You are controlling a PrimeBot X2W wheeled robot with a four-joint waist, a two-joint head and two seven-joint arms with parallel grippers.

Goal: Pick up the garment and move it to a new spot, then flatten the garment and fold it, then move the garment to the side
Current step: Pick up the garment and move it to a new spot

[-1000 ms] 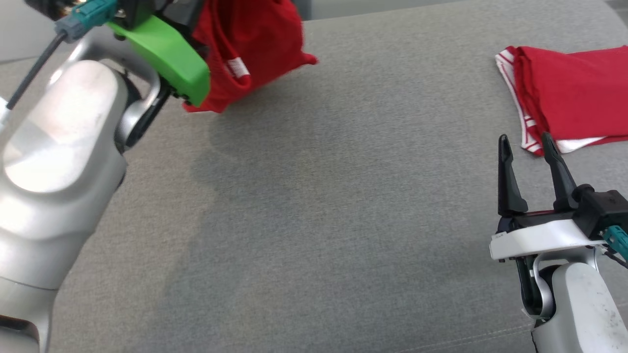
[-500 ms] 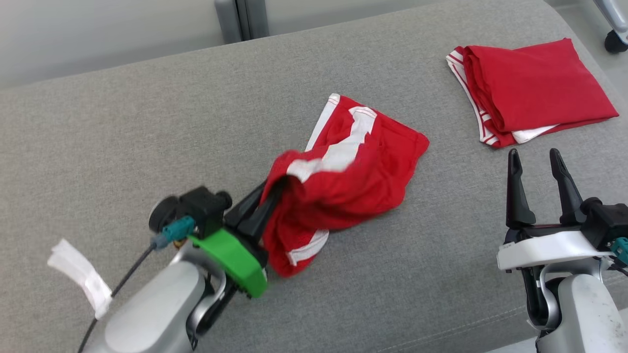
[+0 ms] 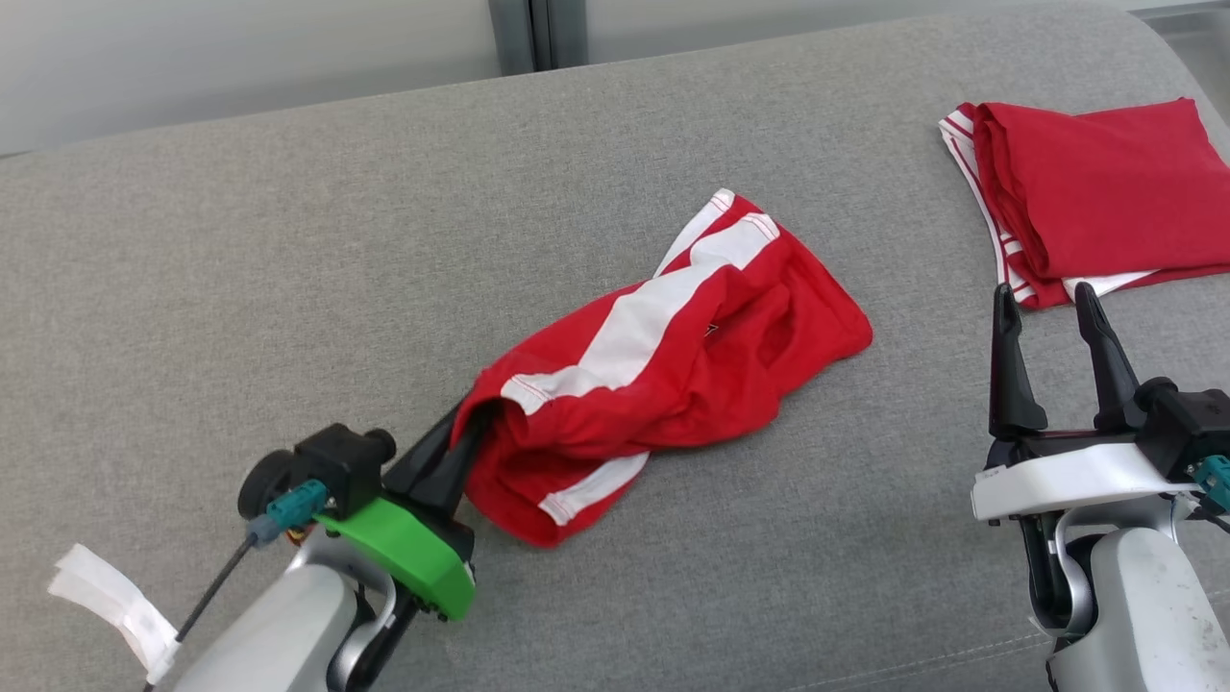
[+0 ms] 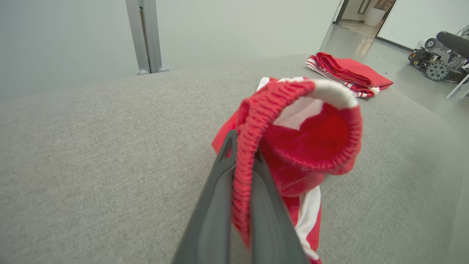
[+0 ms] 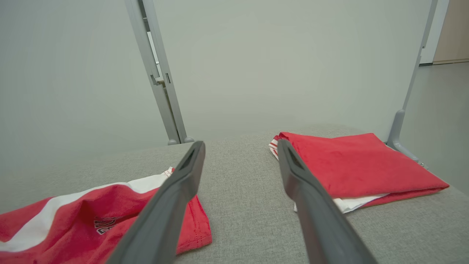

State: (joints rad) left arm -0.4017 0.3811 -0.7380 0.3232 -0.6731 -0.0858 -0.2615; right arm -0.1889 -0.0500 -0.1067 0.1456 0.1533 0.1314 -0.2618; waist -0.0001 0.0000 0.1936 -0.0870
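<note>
The garment (image 3: pixel 673 375) is a pair of red shorts with white side stripes, lying crumpled in the middle of the grey cushion (image 3: pixel 288 269). My left gripper (image 3: pixel 469 432) is shut on its ribbed waistband at the lower-left end. In the left wrist view the waistband (image 4: pixel 253 128) passes between my two fingers (image 4: pixel 216 205) and loops up to the right. My right gripper (image 3: pixel 1047 303) stands open at the right, above the cushion, with nothing between its fingers. In the right wrist view the garment (image 5: pixel 91 220) lies at the lower left of my right gripper (image 5: pixel 240 145).
A second red garment (image 3: pixel 1095 192), folded, lies at the cushion's far right, just beyond the right fingertips. It shows also as the folded garment (image 5: pixel 351 165) and as the folded garment (image 4: pixel 348 73). A white tape tag (image 3: pixel 115 601) hangs off my left arm. A wall and a metal post (image 3: pixel 538 29) stand behind.
The head camera has shifted. My left gripper has brought the garment down from the upper left onto the cushion's middle, where it now lies crumpled. The right gripper has kept open.
</note>
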